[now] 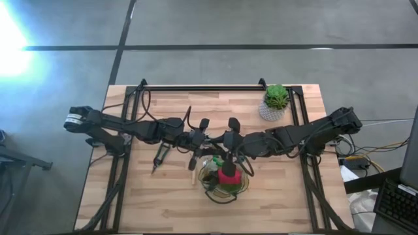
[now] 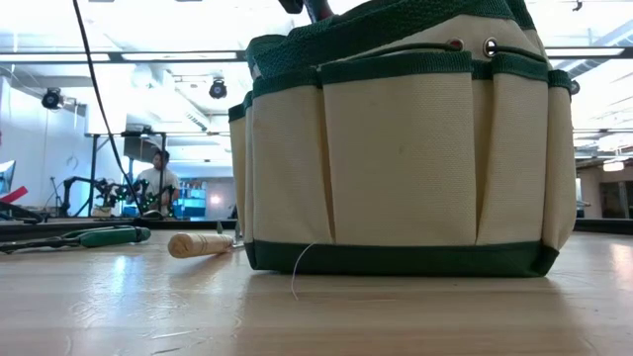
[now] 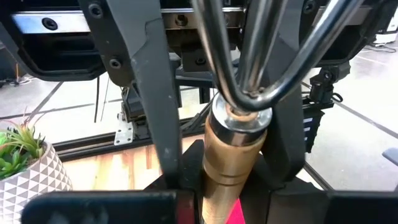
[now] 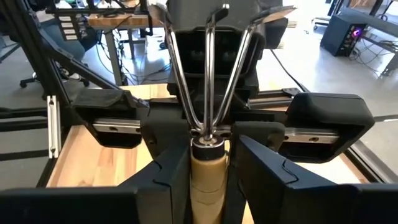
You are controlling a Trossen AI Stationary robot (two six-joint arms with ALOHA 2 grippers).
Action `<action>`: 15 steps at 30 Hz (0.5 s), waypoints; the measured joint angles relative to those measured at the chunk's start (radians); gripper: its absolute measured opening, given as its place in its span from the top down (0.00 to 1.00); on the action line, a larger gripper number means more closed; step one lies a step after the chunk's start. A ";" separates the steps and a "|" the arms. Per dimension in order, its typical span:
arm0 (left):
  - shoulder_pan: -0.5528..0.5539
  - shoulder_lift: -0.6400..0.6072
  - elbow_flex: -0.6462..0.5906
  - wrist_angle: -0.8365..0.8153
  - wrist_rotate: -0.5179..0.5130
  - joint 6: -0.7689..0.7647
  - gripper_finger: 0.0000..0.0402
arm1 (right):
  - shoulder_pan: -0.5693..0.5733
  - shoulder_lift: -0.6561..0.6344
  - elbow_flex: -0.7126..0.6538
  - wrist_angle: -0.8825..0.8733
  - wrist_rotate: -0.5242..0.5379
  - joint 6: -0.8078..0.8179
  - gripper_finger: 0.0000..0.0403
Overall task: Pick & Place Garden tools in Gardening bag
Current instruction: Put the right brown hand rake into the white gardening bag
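Pale beige canvas with dark green trim on the gardening bag (image 2: 401,158). Light wood handle, silver prongs on the fork (image 4: 208,162). White triangle-patterned pot (image 3: 28,183), green leaves. Light striped wood table (image 1: 170,196).

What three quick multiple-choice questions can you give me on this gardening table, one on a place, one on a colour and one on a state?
1. Where does the potted plant stand?
A. by a right-hand corner of the table
B. by a left-hand corner
C. in the middle

2. What colour is the gardening bag trim?
A. red
B. dark green
C. yellow

3. What is the left gripper doing?
A. hanging open over bare wood
B. shut on the fork at its wooden handle
C. gripping a pot

Answers: 1 A, the high view shows it there; 2 B, green bands edge the pockets; 3 B, the handle sits clamped in the left wrist view.
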 joint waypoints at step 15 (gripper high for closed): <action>0.000 0.000 0.000 -0.014 -0.004 -0.002 0.84 | 0.001 0.000 0.000 0.001 -0.001 -0.042 0.87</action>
